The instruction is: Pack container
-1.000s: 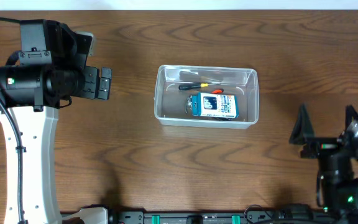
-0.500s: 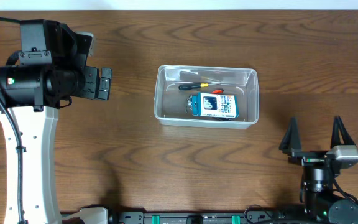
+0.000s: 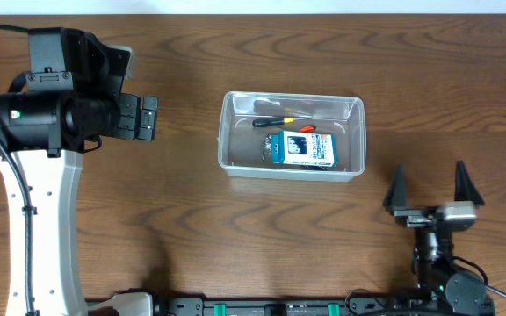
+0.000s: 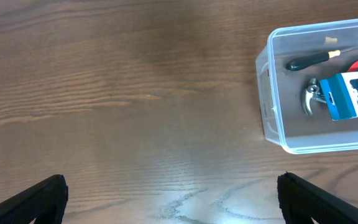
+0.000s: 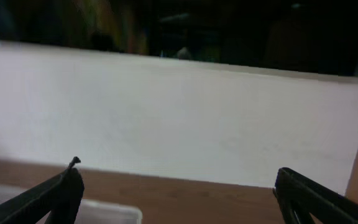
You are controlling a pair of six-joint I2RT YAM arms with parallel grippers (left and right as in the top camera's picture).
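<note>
The clear container sits mid-table, holding a black-handled screwdriver, a blue-and-white box, a small red piece and a metal part. My left gripper hovers open well to its left, with nothing in it. In the left wrist view the container lies at the upper right, far from the open left gripper. My right gripper stands open and empty near the front right, clear of the container. The right wrist view shows its gripper facing the back wall, with a container corner low on the left.
The left arm's white base column occupies the front left. The right arm's base sits at the front edge. A white wall rises behind the table's far edge. Bare wood lies under the left gripper.
My right arm has drawn back toward the front edge and shifted left, jaws still wide. The left arm and the container's contents have not moved.
</note>
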